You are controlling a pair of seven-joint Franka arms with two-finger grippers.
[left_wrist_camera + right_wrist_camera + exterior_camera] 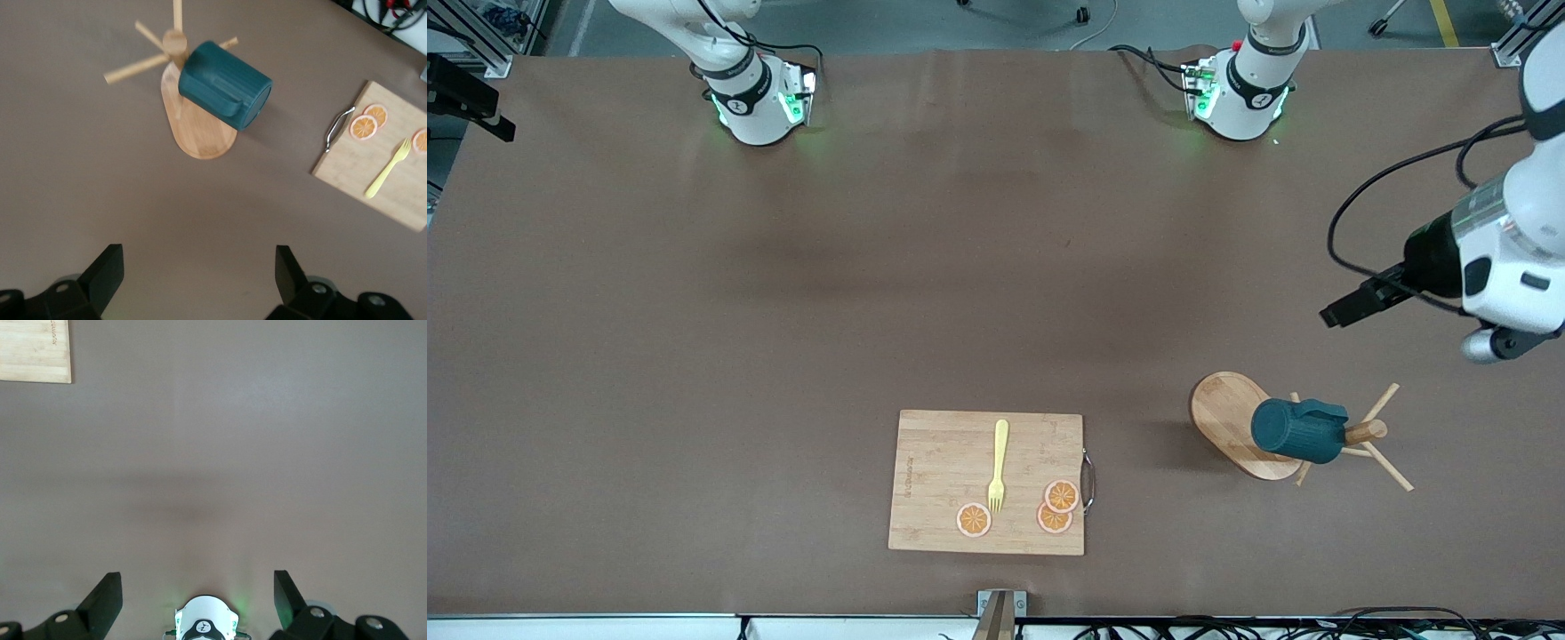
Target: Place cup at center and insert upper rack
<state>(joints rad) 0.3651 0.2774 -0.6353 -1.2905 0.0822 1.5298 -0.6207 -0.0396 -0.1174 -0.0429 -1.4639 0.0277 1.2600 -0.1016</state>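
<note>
Two arms on my front feed, cup (1296, 430) hanging on the upper rack (1232, 420) at the left arm's end, left wrist: left gripper (197, 280) wide open, empty, right wrist: right gripper (197, 600) wide open, empty, over bare table (253, 453).

The left gripper (193, 280) hangs in the air at the left arm's end of the table, fingers (103, 273) spread wide and holding nothing. The right gripper (193, 600) waits high above the table near its own base, its fingers (103, 597) likewise apart and empty.
</note>
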